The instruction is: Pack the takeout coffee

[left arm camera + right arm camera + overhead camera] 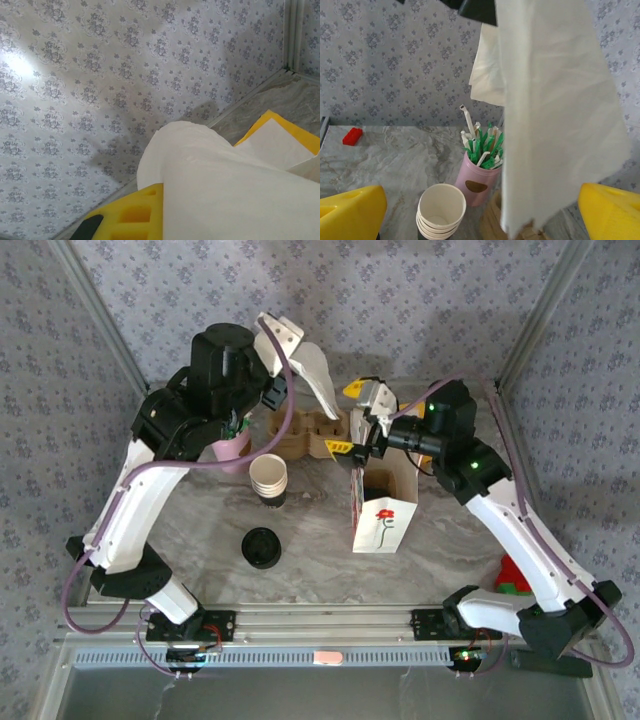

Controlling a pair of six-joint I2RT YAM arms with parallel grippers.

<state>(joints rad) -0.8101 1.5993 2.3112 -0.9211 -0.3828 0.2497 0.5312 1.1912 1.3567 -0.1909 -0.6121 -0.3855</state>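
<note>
White napkin (225, 190) is pinched in the left gripper (210, 155). Fingers of the right gripper (480, 215) are wide apart. On the table (315, 530), the takeout coffee (262, 547) sits in the paper bag, right of middle.

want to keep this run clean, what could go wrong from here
1. The napkin dangles loosely from the shut left gripper, beside the open right gripper. Closing on its free lower edge could miss or tear it.
2. The paper bag stands open just below the right gripper, so a low move might tip it.
3. The empty cups stand in front of the left arm, where a sweeping move could knock them.
</note>
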